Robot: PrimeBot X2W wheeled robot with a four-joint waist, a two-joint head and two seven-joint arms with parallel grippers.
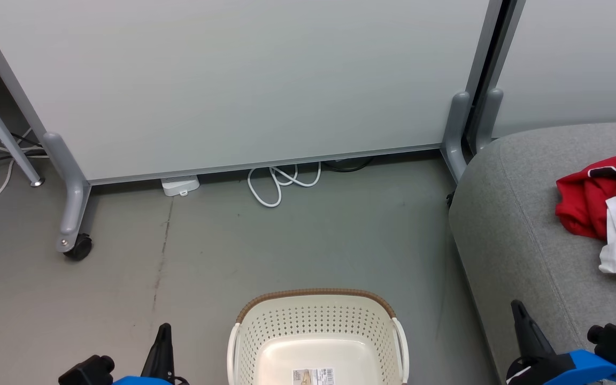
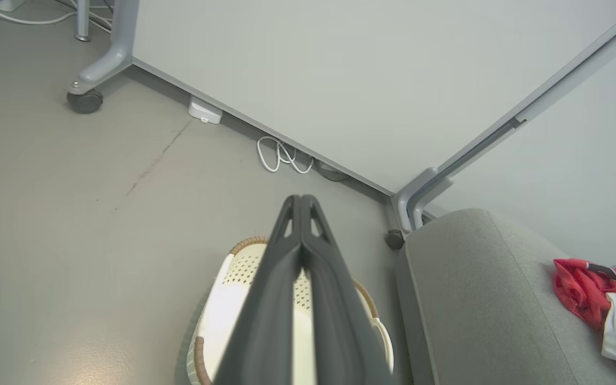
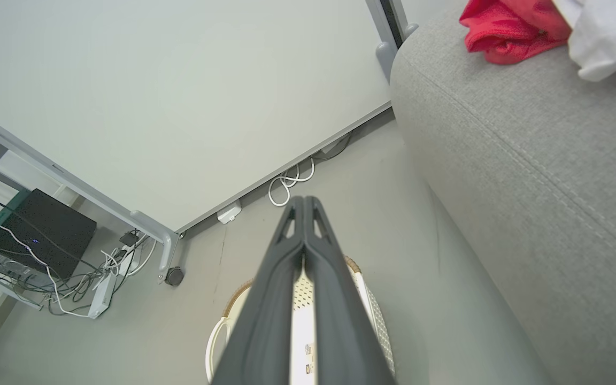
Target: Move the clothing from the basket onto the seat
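Plainly both jaws closed, empty.

The cream-white perforated plastic laundry basket is cut off by the head view's bottom edge, its floor label too small to read; right of the basket, crumpled red-and-white clothing runs past the edge.

basket: cream, perforated, brown rim | seat: grey | clothing: red, white

The left gripper and right gripper each have two long dark grey fingers that taper to narrow tips, with small triangular cut-outs there. Behind them sit bright blue housings and black knobs.
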